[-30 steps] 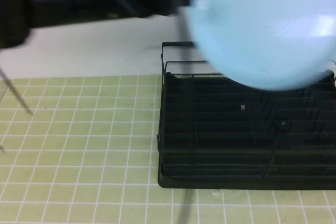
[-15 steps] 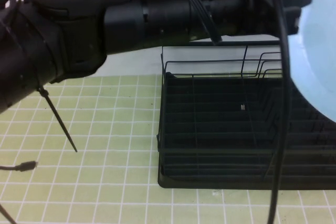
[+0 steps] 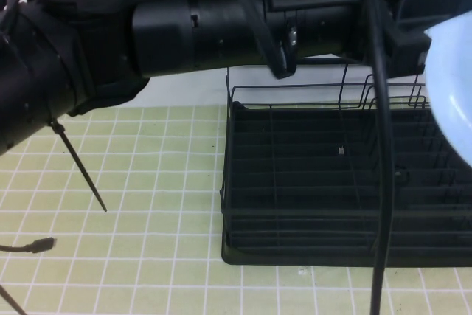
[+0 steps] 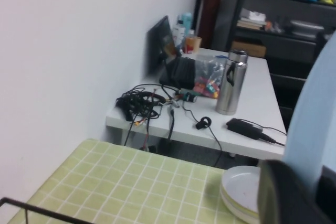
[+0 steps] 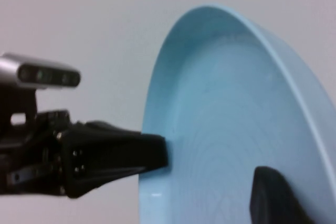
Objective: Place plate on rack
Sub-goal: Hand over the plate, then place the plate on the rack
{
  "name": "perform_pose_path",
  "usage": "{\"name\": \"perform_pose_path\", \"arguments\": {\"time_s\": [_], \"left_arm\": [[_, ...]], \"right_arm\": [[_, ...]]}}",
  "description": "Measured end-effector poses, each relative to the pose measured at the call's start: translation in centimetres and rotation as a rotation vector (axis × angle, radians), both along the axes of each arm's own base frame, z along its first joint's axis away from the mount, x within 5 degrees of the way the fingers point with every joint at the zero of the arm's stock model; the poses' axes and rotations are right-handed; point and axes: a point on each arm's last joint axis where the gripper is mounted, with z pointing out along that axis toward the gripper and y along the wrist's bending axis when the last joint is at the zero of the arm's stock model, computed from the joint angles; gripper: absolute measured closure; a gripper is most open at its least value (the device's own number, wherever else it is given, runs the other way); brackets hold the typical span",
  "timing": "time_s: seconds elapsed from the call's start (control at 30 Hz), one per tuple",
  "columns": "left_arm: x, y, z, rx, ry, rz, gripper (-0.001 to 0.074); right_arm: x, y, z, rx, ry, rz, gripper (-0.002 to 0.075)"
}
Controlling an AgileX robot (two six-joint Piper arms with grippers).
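The light-blue plate (image 3: 452, 86) hangs in the air at the right edge of the high view, above the right end of the black wire rack (image 3: 332, 189). My left arm reaches across the top of that view, and my left gripper (image 3: 422, 35) is opening at the plate's rim. The left wrist view shows the plate (image 4: 315, 124) nearly edge-on between that gripper's jaws. In the right wrist view the plate (image 5: 226, 129) fills the frame, my left gripper (image 5: 157, 153) is letting go of its rim, and my right gripper (image 5: 265, 198) is shut on the plate's rim. The right arm is out of the high view.
The rack stands on a green gridded mat (image 3: 110, 182). A stack of white plates (image 4: 241, 187) sits on the mat beyond the rack. A loose cable end (image 3: 40, 244) lies at the left. A white side table (image 4: 210, 114) with a flask and cables stands behind.
My left arm has swung right with the plate. The plate went from the top middle of the high view to its right edge, uncovering the rack's back rail.
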Motion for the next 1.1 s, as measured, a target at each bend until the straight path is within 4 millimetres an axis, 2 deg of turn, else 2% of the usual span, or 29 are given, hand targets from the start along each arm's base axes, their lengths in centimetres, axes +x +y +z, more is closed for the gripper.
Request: {"name": "perform_pose_path", "arguments": {"time_s": [0.13,0.2,0.27,0.4,0.5,0.6,0.63,0.73,0.87,0.97,1.1], "left_arm": [[-0.4,0.0,0.0,-0.002,0.027,-0.046,0.0218],[-0.6,-0.1,0.0,-0.004,0.047,-0.067,0.0146],[-0.8,0.1,0.2,0.000,0.037,-0.071,0.0174],[-0.8,1.5,1.3,0.005,-0.012,0.002,0.0321],[-0.2,3.7,2.7,-0.035,0.013,0.098,0.0493],[0.4,6.3,3.7,-0.031,-0.025,0.186,0.0710],[0.7,7.2,3.9,-0.021,-0.041,0.217,0.0731],[1.7,9.4,4.1,0.004,-0.045,0.314,0.0735],[3.3,12.1,3.9,0.067,-0.084,0.452,0.0735],[4.5,13.9,3.5,0.121,-0.096,0.556,0.0735],[5.7,15.9,2.5,0.211,-0.144,0.700,0.0735]], "right_arm": [[0.1,0.0,0.0,-0.028,-0.010,-0.009,0.0729],[0.3,-0.1,-0.1,-0.032,-0.004,-0.024,0.0729],[0.5,-0.4,-0.1,-0.037,0.003,-0.061,0.0729],[1.0,-1.1,0.1,-0.035,0.017,-0.138,0.0729],[1.3,-1.5,1.1,-0.055,0.003,-0.185,0.0729],[2.1,-1.5,2.3,-0.168,-0.027,-0.215,0.0729],[2.6,-1.6,2.7,-0.219,-0.032,-0.227,0.0729],[4.3,-1.2,3.8,-0.414,-0.033,-0.203,0.0728],[7.2,-0.1,4.6,-0.713,0.023,-0.025,0.0729],[10.3,0.1,4.9,-0.850,0.091,0.093,0.0729],[14.2,-0.6,5.8,-0.944,0.113,0.093,0.0729]]}}
